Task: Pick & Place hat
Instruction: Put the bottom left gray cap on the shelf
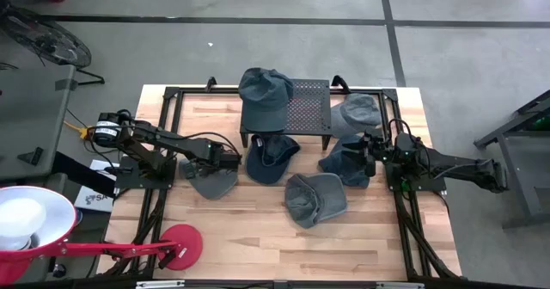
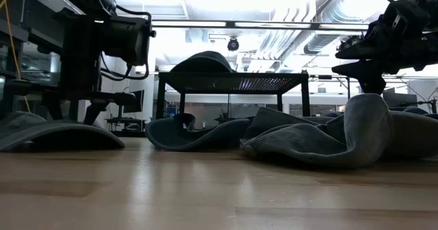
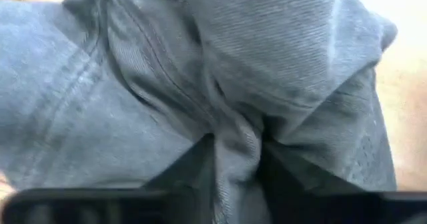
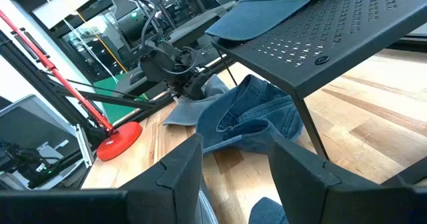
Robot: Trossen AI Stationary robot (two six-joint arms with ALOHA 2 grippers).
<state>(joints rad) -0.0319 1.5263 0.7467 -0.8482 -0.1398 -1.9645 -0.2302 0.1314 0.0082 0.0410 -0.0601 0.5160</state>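
Flattened grey denim cap (image 1: 211,179) lies on table directly under left gripper (image 1: 230,162), fingers (image 3: 193,167) pinching a fabric fold. Left arm nearest; lift goes straight up. Right gripper (image 4: 233,161) spread, well apart.

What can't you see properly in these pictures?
- Left hand: in the high view its fingers are too small to make out; the left wrist view shows them pinching a fold of the grey hat.
- That hat's full shape: cut off by the edges of the left wrist view.
- Hat on the black rack: in the low view only its top shows above the rack.
- Right hand: holds nothing, fingers apart.
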